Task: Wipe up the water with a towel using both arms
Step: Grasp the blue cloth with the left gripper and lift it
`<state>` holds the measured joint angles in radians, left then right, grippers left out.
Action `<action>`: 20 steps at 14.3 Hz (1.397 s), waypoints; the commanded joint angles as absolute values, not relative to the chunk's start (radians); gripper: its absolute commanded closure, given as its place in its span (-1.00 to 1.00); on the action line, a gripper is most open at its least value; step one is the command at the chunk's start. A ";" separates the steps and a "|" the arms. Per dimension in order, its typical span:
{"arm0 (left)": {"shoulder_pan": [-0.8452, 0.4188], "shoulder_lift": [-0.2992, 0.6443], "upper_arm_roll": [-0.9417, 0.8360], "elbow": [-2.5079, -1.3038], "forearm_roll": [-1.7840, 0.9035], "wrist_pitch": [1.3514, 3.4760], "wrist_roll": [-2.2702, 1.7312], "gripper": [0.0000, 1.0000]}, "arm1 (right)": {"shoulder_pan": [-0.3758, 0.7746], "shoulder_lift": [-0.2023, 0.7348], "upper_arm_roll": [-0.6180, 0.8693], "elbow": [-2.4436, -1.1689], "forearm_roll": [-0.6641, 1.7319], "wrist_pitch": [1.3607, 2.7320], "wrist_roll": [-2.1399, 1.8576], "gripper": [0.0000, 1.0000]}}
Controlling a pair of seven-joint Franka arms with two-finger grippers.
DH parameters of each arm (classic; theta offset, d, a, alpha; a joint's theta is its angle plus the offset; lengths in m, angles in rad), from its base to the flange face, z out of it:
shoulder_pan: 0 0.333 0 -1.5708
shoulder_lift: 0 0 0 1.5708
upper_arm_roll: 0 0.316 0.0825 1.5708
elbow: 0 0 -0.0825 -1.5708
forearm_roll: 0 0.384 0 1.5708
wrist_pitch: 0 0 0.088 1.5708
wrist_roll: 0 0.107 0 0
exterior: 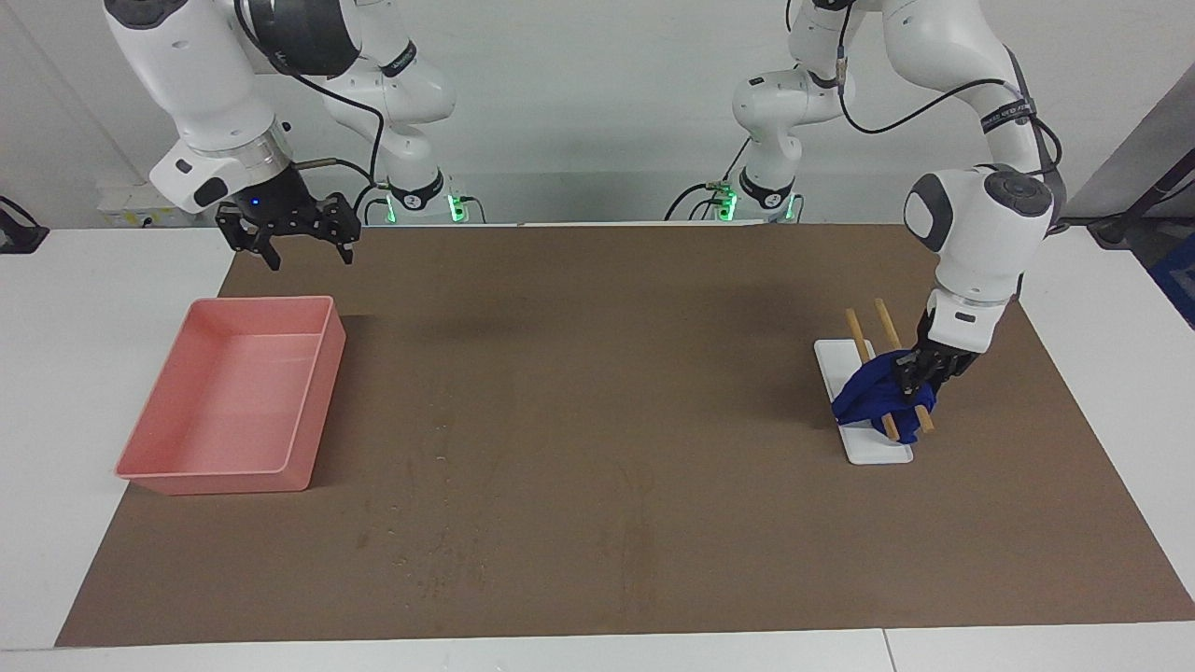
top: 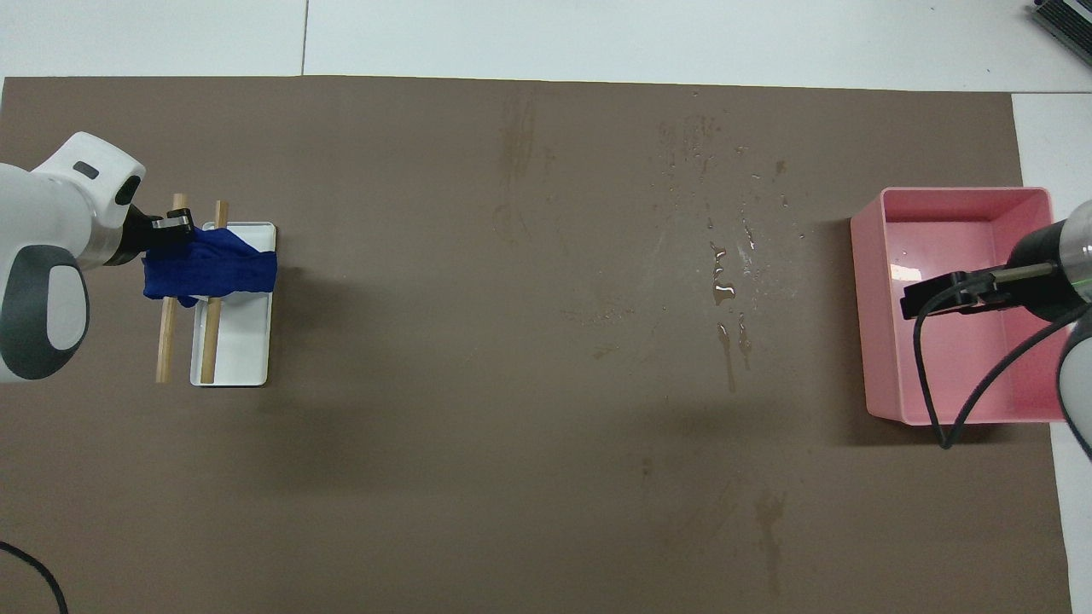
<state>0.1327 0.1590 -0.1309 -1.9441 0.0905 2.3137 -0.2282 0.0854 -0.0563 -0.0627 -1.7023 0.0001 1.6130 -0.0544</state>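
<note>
My left gripper (exterior: pixel 920 381) is closing on the towel (exterior: pixel 868 397) at its rack (exterior: pixel 864 411). Right gripper (exterior: pixel 299 238) waits, fingers apart, over the pink tray (exterior: pixel 313 401). Water (top: pixel 723 286) unwiped; all wiping remains.

Two white jointed arms, glossy rounded shells, dark grey joint caps. Black cables loop along both. Silver ring at right wrist, black collar bands with white lettering. Black grippers: left (exterior: pixel 920 373), right (exterior: pixel 301 233). Green lights at bases.
</note>
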 commanded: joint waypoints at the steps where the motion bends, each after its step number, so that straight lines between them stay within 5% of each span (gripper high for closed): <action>1: 0.120 0.147 -0.124 -1.901 0.106 2.235 -0.261 1.00 | 0.081 -0.071 -0.061 -1.713 -0.018 1.609 -0.075 -1.00; 8: 0.114 0.140 -0.124 -1.888 0.104 2.207 -0.271 1.00 | 0.081 -0.071 -0.060 -1.715 -0.018 1.606 -0.075 -1.00; 13: 0.091 0.147 -0.129 -1.679 -0.033 1.953 -0.385 1.00 | 0.084 -0.075 -0.058 -1.718 0.014 1.585 -0.002 -1.00; 20: 0.028 0.114 -0.187 -1.615 -0.432 1.884 -1.126 1.00 | 0.104 -0.081 -0.049 -1.744 0.260 1.623 0.369 -1.00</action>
<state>0.0327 0.1269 -0.1601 -1.6144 -0.3349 1.8872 -0.9252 0.0901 -0.0568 -0.0543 -1.7065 0.2023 1.5807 0.2707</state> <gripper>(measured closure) 0.846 0.000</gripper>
